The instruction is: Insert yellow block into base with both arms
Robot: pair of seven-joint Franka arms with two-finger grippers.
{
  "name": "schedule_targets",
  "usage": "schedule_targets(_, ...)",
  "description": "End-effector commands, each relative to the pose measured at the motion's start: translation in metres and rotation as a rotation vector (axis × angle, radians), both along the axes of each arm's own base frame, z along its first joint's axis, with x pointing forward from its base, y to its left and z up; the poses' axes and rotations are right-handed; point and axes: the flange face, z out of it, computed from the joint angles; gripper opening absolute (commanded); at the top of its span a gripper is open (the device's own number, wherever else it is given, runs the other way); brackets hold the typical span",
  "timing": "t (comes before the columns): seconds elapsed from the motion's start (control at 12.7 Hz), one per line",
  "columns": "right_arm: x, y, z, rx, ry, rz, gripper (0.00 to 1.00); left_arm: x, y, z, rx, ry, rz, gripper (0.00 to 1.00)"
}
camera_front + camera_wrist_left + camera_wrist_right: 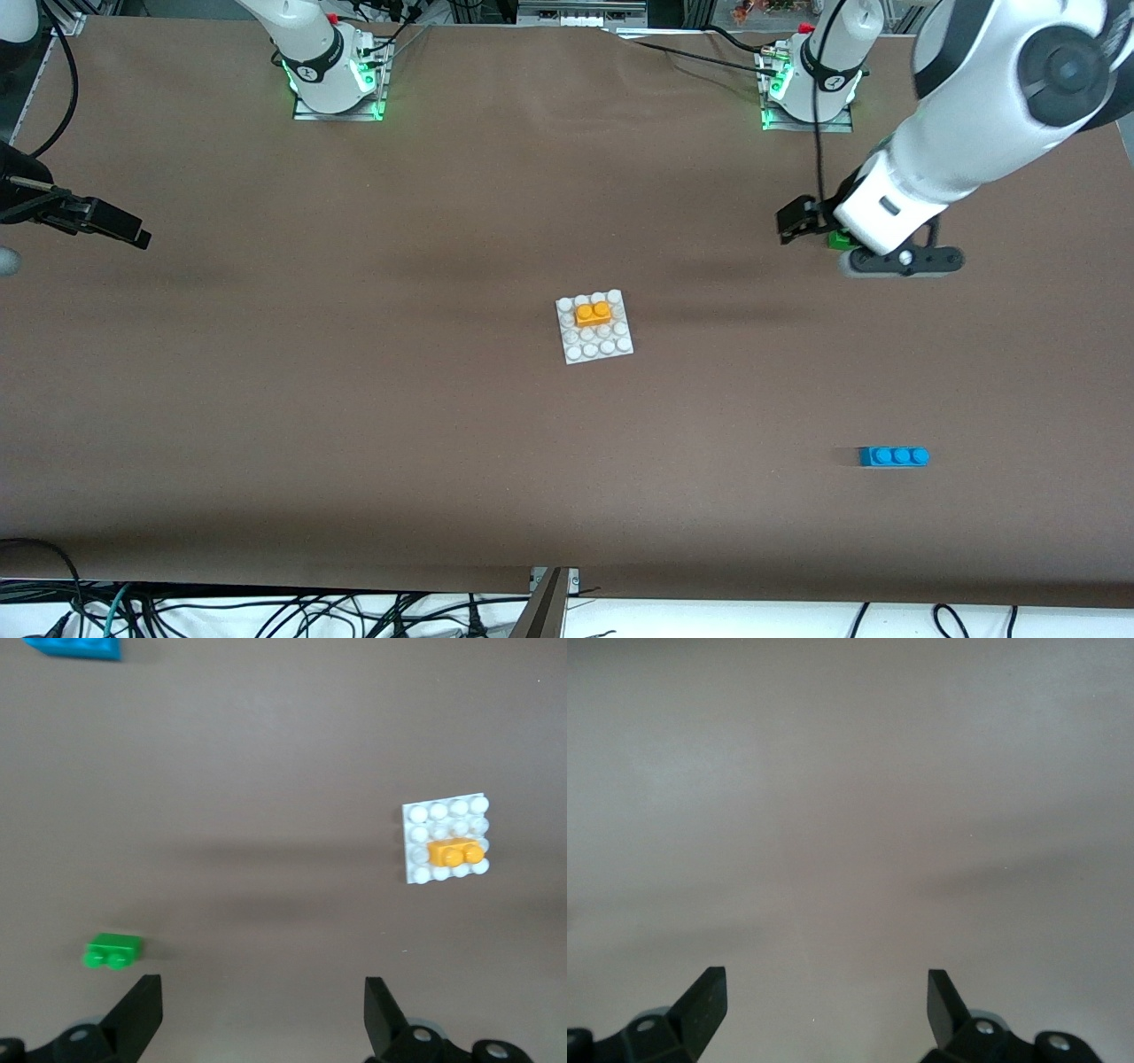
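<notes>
Two loose bricks (green brick (112, 950), blue brick (893, 456)) lie apart from base (594, 326).

Colours on the brown table

Yellow-orange block (593, 313) on the white base (619, 346) with its grid of studs; green brick (112, 950); blue brick (893, 456) at the base's four o'clock.

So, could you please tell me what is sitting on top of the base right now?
The yellow block sits on the base, studs up, in the second row from the robots. The other studs are bare. The studs under the block are covered. Neither gripper is near it.
</notes>
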Motion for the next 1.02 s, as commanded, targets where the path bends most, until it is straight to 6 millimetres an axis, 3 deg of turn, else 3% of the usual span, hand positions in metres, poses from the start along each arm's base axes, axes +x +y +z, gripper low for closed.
schedule_targets(0.0, -0.009, 0.000, 0.005, 0.001, -0.003, 0.007, 1.00, -0.013, 0.042, 0.022, 0.041, -0.042, -0.074, 1.00)
schedule_targets(0.08, -0.009, 0.000, 0.005, 0.001, -0.003, 0.007, 1.00, -0.018, 0.063, 0.032, 0.060, -0.045, -0.112, 1.00)
schedule_targets(0.31, -0.009, 0.000, 0.005, 0.001, -0.003, 0.007, 1.00, -0.031, 0.108, 0.039, 0.052, -0.051, -0.124, 1.00)
schedule_targets(0.55, -0.009, 0.000, 0.005, 0.000, -0.003, 0.008, 1.00, -0.029, 0.110, 0.051, 0.055, -0.040, -0.116, 1.00)
schedule_targets(0.94, -0.009, 0.000, 0.005, 0.000, -0.003, 0.006, 1.00, -0.029, 0.115, 0.051, 0.056, -0.026, -0.107, 1.00)
